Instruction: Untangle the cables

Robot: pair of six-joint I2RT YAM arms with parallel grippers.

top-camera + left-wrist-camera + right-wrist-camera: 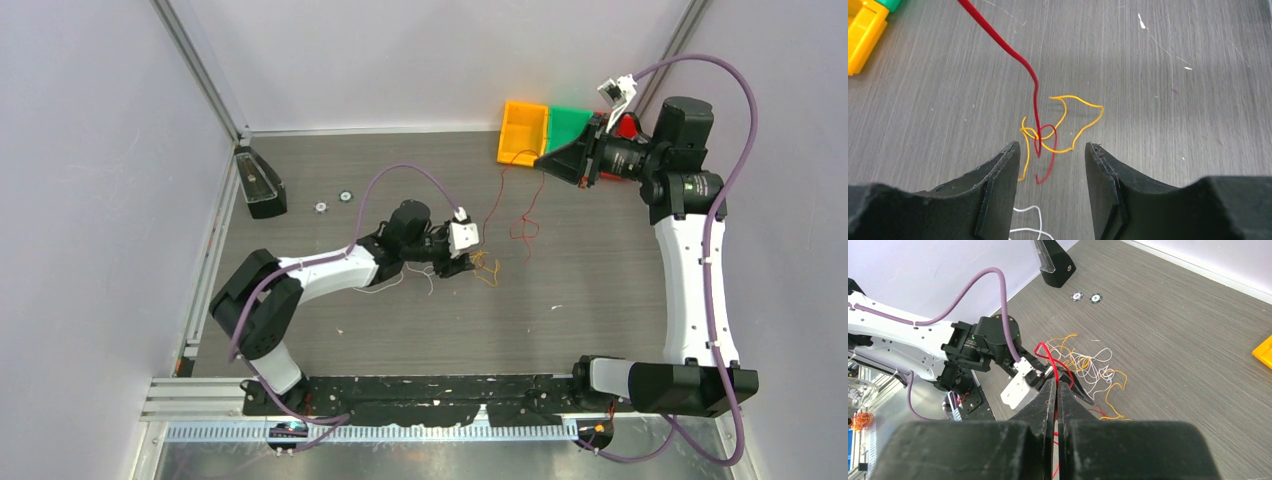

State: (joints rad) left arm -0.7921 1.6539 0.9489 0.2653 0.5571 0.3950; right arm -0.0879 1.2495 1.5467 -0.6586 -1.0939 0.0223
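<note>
We're seeing the left gripper [1052, 147] w/ its fingers [1000, 172] standing a moderate way apart and gripping nothing. The tips are hovering some way above the table [1173, 75], pointing at a small knot. Btwn the tips the red cable [998, 42] is running in from the far side and curling into a small loop. There it's crossing the orange cable [1083, 105], which is looping off to the right. The white cable [1030, 212] is lying just behind the tips, under the gripper.

The right gripper [1057, 386] is pressing its fingers tight together on the red cable, which is passing through the slit btwn them. This gripper is hanging raised near the table's far right corner, and the red strand is trailing from it toward the table's middle. The cables [1088, 365] are lying tangled approx. at the table's ctr, just beside the left gripper.

A yellow bin [521, 132] and a green bin [570, 120] are sitting at the far edge, right side. A black box [262, 185] is sitting at the left edge near the far left corner, w/ two small discs [345, 196] near it.
</note>
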